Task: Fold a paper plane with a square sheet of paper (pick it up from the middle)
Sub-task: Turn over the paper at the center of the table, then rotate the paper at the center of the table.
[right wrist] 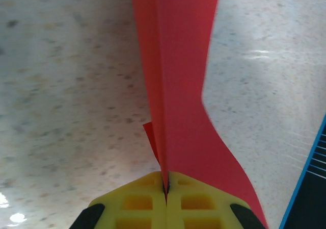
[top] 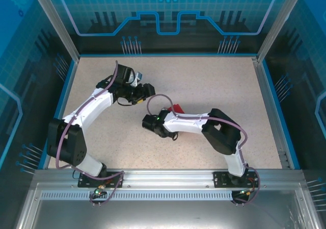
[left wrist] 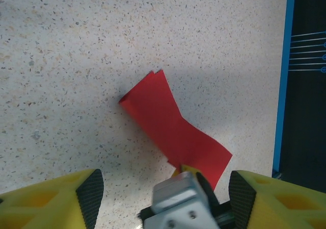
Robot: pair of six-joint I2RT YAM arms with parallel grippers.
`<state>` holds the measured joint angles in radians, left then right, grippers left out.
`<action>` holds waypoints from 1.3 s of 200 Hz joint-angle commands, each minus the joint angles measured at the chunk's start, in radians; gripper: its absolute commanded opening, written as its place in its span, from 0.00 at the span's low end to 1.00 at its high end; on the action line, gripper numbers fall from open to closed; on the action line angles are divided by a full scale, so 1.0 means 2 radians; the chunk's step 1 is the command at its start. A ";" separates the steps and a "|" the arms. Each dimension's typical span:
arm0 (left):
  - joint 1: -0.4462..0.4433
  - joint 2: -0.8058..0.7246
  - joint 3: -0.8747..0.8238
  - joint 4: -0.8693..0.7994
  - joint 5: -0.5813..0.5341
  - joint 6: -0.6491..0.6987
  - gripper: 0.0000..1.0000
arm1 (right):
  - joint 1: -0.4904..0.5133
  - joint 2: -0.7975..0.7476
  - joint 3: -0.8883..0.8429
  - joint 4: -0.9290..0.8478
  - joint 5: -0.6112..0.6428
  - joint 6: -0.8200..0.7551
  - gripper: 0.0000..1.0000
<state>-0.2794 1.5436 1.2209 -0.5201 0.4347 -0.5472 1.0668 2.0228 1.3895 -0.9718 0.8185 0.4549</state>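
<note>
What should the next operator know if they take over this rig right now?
Left pincer: open, empty, facing the paper.
Right pincer: shut on the middle of the red paper.
Paper: doubled over into a narrow strip, not yet folded, over the table near mid-workspace.
Done: only the pick-up from the middle.
Left: pointed nose and wings; it is no plane shape yet.

left tool (left wrist: 164, 189) jaws spread wide, right tool (right wrist: 165, 187) jaws pinched tight together
</note>
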 commanded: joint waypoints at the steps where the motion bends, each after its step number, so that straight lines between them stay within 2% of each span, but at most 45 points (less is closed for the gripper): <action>1: 0.008 0.007 -0.003 -0.018 0.011 0.017 0.69 | 0.018 0.017 0.018 0.004 -0.025 0.012 0.08; 65: 0.009 0.028 -0.011 -0.008 0.028 0.017 0.69 | 0.025 0.000 -0.011 0.076 -0.088 0.003 0.21; 81: 0.008 0.035 -0.015 0.004 0.039 0.011 0.69 | 0.021 -0.022 -0.032 0.107 -0.110 0.001 0.25; 138: -0.002 0.073 -0.032 0.067 0.086 -0.018 0.68 | -0.019 -0.151 -0.139 0.231 -0.224 -0.027 0.48; 160: -0.015 0.084 -0.027 0.076 0.086 -0.022 0.68 | -0.055 -0.204 -0.187 0.282 -0.296 -0.030 0.53; 180: -0.029 0.092 -0.027 0.083 0.081 -0.028 0.68 | -0.104 -0.253 -0.241 0.332 -0.380 -0.023 0.53; 202: -0.054 0.102 -0.034 0.092 0.069 -0.037 0.68 | -0.154 -0.289 -0.277 0.354 -0.436 -0.024 0.52; 235: -0.092 0.116 -0.045 0.100 0.038 -0.047 0.67 | -0.215 -0.298 -0.307 0.370 -0.497 -0.019 0.50; 260: -0.101 0.130 -0.051 0.098 0.017 -0.042 0.63 | -0.253 -0.308 -0.317 0.361 -0.507 -0.017 0.50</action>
<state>-0.4744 1.7718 1.1419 -0.3302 0.5236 -0.6262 0.6193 1.4410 0.7776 -0.2672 -0.0990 0.4107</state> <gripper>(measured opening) 0.651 0.497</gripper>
